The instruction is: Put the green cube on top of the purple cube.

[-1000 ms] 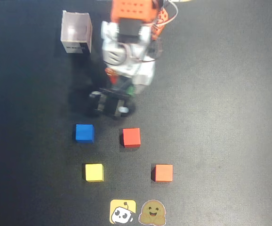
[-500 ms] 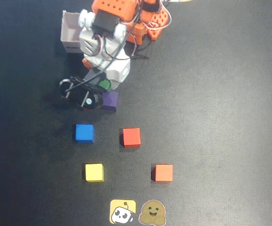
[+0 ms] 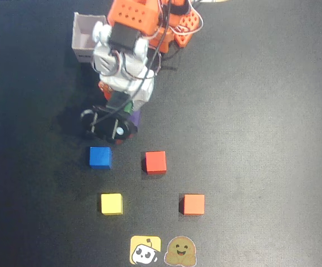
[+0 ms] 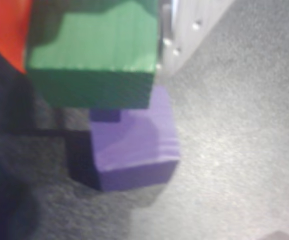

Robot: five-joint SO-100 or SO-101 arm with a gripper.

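The fingers (image 4: 92, 55) grip the green cube (image 4: 97, 52) above the purple cube (image 4: 134, 145) (offset somewhat); placing needs centring, then lowering.

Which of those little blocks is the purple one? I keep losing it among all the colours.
Start at the orange and white robot arm at the top of the overhead view and follow it down to its black gripper. The purple cube peeks out right beside the gripper, mostly hidden under the arm, above the blue cube and red cube. It alone has the green cube directly over it.
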